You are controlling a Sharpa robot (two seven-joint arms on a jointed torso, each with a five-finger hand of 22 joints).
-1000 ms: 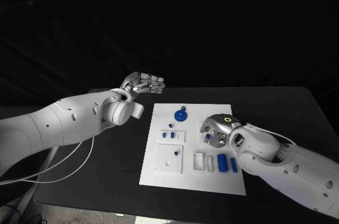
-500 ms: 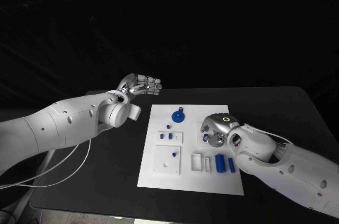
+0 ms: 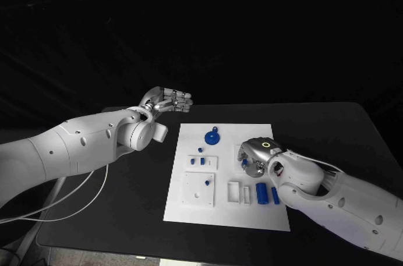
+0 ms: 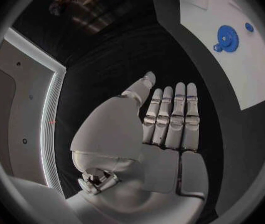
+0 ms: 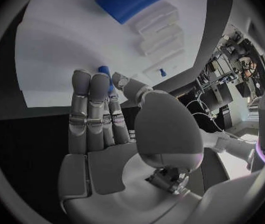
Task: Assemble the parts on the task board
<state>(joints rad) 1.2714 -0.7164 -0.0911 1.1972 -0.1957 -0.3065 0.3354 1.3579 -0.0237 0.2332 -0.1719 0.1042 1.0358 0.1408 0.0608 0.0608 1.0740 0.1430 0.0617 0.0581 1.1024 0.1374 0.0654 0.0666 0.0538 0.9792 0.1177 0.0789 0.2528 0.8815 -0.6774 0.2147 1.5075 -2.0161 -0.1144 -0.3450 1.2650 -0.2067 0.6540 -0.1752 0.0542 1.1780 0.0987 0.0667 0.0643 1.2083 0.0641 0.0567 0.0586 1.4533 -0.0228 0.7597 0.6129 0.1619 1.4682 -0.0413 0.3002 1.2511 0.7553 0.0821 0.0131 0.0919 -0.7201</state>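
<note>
Head view: right hand [image 3: 254, 157] over the task board [image 3: 260, 216], pinching a small blue peg [image 5: 105, 78], long axis along its fingers; left hand [image 3: 168, 100] beyond the board, empty, fingers straight.

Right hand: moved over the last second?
Yes, slightly. In the head view the right hand has crept along the task board toward the blue disc. It pinches a small blue part.

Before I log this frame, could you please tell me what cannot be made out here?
- Head view: the right hand covers the board beneath it, so any contact with a part is hidden.
- Right wrist view: a blue part sits behind the fingertips; whether it is held cannot be told.
- Left wrist view: the board's far end is cut off by the circle's rim.
</note>
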